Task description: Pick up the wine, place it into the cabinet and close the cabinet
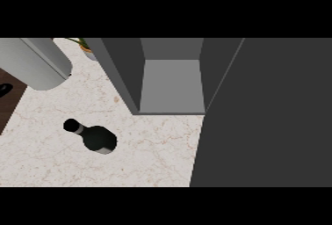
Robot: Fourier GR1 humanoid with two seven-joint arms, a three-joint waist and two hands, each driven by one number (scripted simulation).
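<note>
A dark wine bottle (97, 137) stands on the pale marble counter (149, 154), seen from above, with its black cap (71, 125) leaning toward the upper left. Behind it to the right the grey cabinet (171, 85) is open, and its inside shelf looks bare. The cabinet's dark door (266, 118) swings out and fills the right side of the view. A grey rounded object shows at the upper left. Only a black sliver of my left hand (4, 90) shows at the left edge, well away from the bottle. My right hand does not show.
A potted plant (86, 47) stands at the back, left of the cabinet. The counter's left edge (14, 110) runs diagonally, with dark brown floor beyond it. The open door blocks the counter's right side.
</note>
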